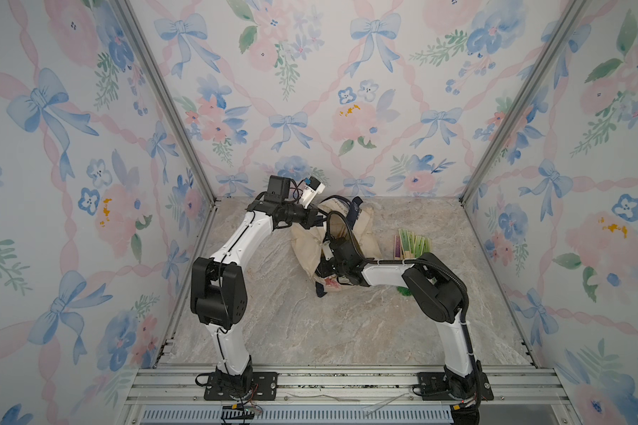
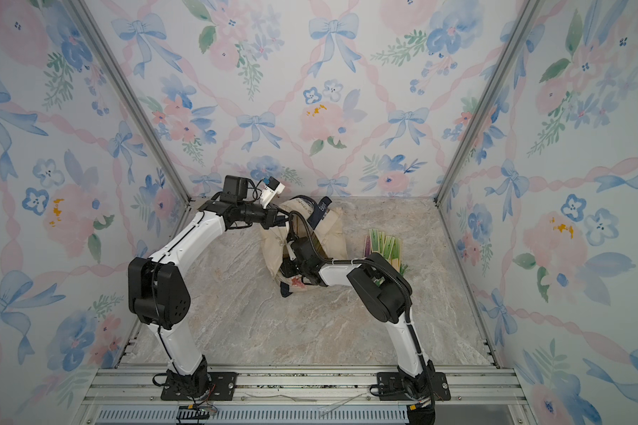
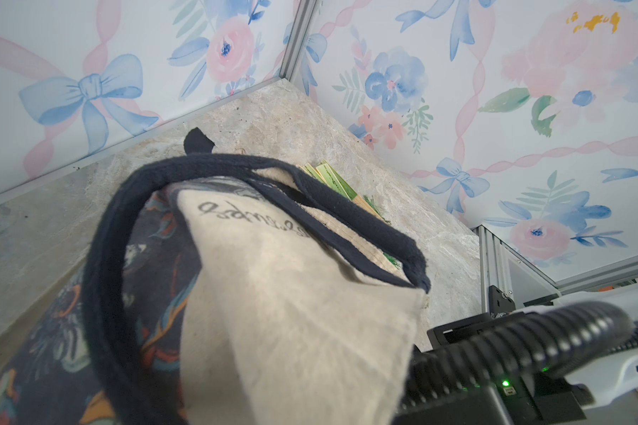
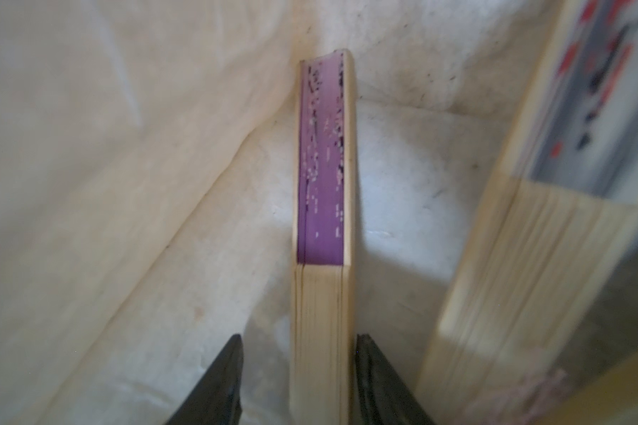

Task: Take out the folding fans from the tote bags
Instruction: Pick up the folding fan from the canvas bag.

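The cream tote bag (image 1: 306,243) (image 2: 332,228) lies crumpled at the back middle of the table. My left gripper (image 1: 319,217) is shut on its top edge and holds it up. In the left wrist view canvas (image 3: 291,294) and a navy strap handle (image 3: 104,276) hide the jaws. My right gripper (image 4: 299,336) is inside the bag, open, its jaws either side of a purple folding fan (image 4: 323,184). One finger (image 4: 369,368) is at the bamboo ribs; the other stands a gap away. A second fan (image 4: 531,257) lies beside it in the bag.
Several closed fans (image 1: 413,243) (image 2: 383,244) lie in a row on the marble table right of the bag, partly behind my right arm's elbow (image 1: 431,287). A green tassel (image 1: 406,291) pokes out under that arm. Floral walls enclose three sides.
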